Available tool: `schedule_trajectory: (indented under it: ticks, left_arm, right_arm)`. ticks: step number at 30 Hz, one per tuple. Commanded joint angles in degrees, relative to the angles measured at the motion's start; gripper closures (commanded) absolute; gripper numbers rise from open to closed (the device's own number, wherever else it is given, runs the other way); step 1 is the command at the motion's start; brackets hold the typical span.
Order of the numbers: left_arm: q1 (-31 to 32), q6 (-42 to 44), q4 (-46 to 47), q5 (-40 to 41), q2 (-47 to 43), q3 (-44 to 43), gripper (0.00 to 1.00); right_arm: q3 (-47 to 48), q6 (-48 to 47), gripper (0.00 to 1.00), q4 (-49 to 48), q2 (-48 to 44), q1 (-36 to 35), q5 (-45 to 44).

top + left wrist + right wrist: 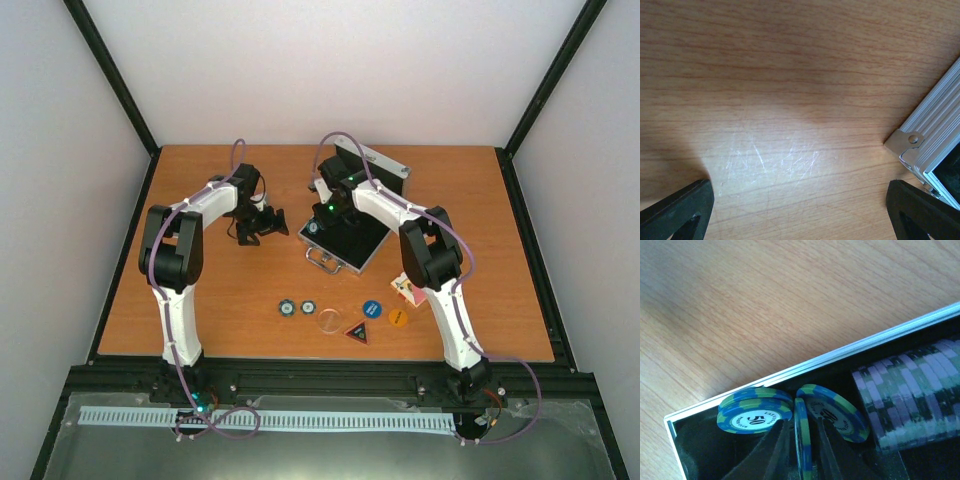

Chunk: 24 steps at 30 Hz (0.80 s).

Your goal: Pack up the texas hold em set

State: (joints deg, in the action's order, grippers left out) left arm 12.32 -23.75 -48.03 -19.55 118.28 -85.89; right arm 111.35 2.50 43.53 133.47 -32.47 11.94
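- Dark fingers [767, 455] of the right end effector [802, 426] flank a blue-and-green chip [802, 450] standing on edge inside the case [815, 362]. They stand just off it.
- Right arm [430, 255]: elbow raised, forearm reaching forward and left, wrist pitched down into the open case.
- Left arm [172, 250]: elbow raised, forearm angled toward centre, wrist tipped down.
- Left end effector [800, 205]: fingers spread wide apart, holding nothing, over bare wood-grain surface [780, 90] just beside a ribbed aluminium case corner.
- Case: silver metal rim, black lining, lying open at centre-rear of the surface, handle [322, 262] on its near side.
- Case contents: a flat chip marked 50 [755, 415], a tilted chip [840, 417] and a row of pale striped chips [910, 400] stacked on edge.
- Near part of the surface: two chips [296, 308], a clear disc [328, 321], a triangular button [359, 331], a blue round button [372, 309] and an orange round button [398, 319], all apart from the case.
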Motion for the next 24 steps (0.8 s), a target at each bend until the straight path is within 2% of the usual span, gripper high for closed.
schedule_trajectory:
  ticks: [1,4,7,24]
  left_arm:
    - [-0.6,0.6,-0.6,2.9,3.1,0.3,0.02]
    - [-0.6,0.6,-0.6,2.9,3.2,0.1,0.02]
    - [-0.6,0.6,-0.6,2.8,3.0,0.2,0.02]
    - [-0.6,0.7,-0.5,2.9,2.9,0.2,0.02]
  right_arm:
    - [0.4,-0.2,0.79,0.0,0.7,-0.1,-1.5]
    - [0.8,0.0,0.65,0.4,0.1,-0.1,-2.2]
    - [1.2,-0.1,0.59,1.0,-0.5,-0.1,-3.2]
    - [6.7,-0.7,0.54,4.0,-3.2,-0.1,-5.2]
